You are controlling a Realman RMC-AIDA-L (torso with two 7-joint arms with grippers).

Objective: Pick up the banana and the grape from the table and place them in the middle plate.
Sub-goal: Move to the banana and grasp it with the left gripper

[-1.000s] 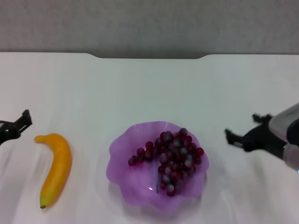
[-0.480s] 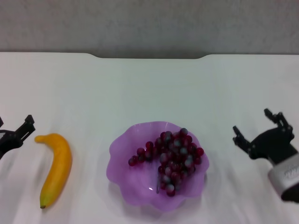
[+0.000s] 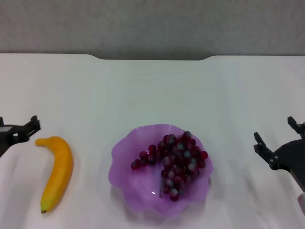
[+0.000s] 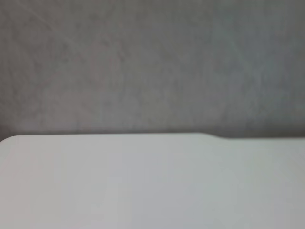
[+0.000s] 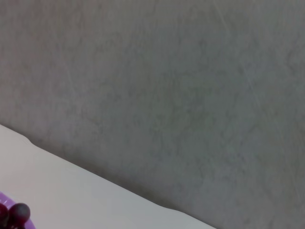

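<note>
The banana [image 3: 56, 172] lies on the white table [image 3: 152, 90], left of the middle plate. That purple scalloped plate [image 3: 125, 191] holds the grape [image 3: 172, 160], a dark red bunch lying inside it. At the left edge my left gripper [image 3: 17, 122] is open, just left of the banana's upper end and apart from it. My right gripper [image 3: 274, 130] hangs open and empty, well to the right of the plate. One corner of the right wrist view catches a few berries of the grape [image 5: 14, 213]; the left wrist view shows only the table [image 4: 143, 181] and wall.
A grey wall [image 3: 152, 24] stands behind the table's far edge, which has a shallow notch [image 3: 152, 58] in the middle. Bare white tabletop lies beyond the plate and on both sides of it.
My right gripper has drawn back to the right, away from the plate. The left gripper has edged slightly rightward toward the banana. Banana, grape and plate have not moved.
</note>
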